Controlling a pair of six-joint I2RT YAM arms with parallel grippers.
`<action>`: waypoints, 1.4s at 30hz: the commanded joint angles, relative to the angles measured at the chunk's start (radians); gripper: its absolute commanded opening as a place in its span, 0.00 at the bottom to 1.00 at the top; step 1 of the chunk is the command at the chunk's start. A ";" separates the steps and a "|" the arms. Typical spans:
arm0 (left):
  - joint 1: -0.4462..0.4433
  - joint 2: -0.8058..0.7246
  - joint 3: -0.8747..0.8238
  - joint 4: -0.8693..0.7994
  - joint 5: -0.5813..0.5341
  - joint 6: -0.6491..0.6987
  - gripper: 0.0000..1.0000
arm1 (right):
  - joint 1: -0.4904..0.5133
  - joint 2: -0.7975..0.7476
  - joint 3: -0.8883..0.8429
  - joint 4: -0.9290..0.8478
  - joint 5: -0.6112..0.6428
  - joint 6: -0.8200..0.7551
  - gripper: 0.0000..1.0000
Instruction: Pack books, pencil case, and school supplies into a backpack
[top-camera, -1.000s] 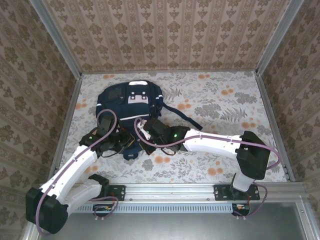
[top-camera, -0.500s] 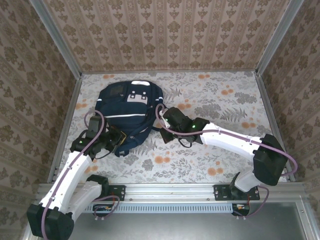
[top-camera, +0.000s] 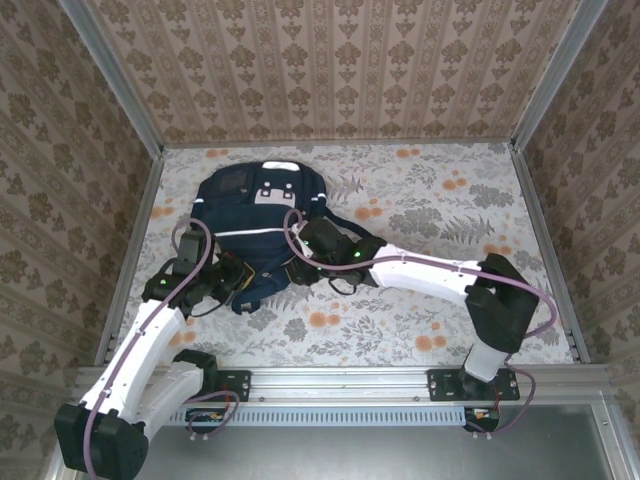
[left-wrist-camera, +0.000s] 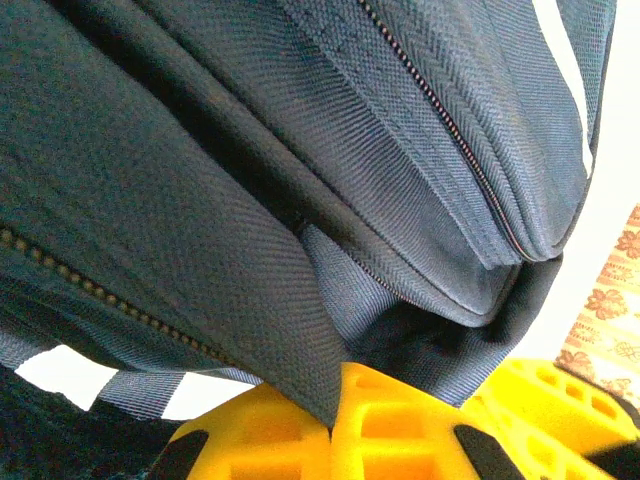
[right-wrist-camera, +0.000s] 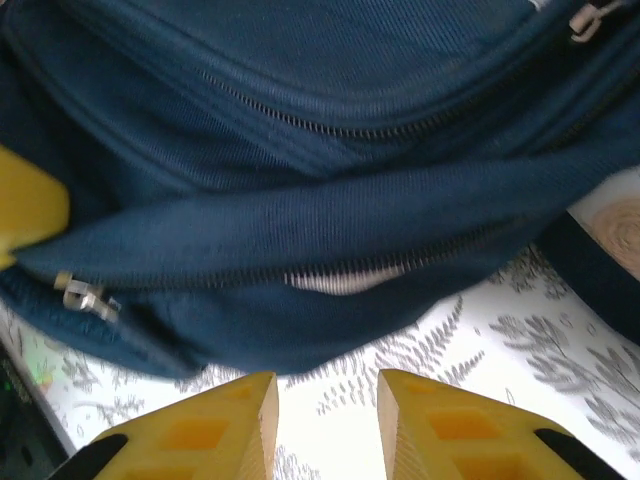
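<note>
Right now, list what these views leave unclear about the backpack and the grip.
Contents of the backpack: top view, fabric covers them; right wrist view, the zip gap reveals grey lining, nothing deeper.
Its near end: top view, the left gripper and right gripper overhang it.
How deep the left gripper bites: left wrist view, fabric covers it.
Its patches: top view, too small to read.

Floral-patterned table (top-camera: 450, 210), navy backpack (top-camera: 245, 215) flat on its left half
</note>
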 joint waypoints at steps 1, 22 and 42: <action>0.001 -0.011 0.025 0.070 0.076 0.058 0.00 | -0.015 0.067 0.046 0.099 0.003 0.094 0.31; -0.012 -0.020 -0.047 0.085 0.155 0.128 0.00 | -0.153 0.110 -0.116 0.711 -0.149 0.674 0.61; -0.004 -0.010 -0.047 0.112 0.146 0.115 0.00 | -0.166 0.029 -0.077 0.400 -0.115 0.764 0.45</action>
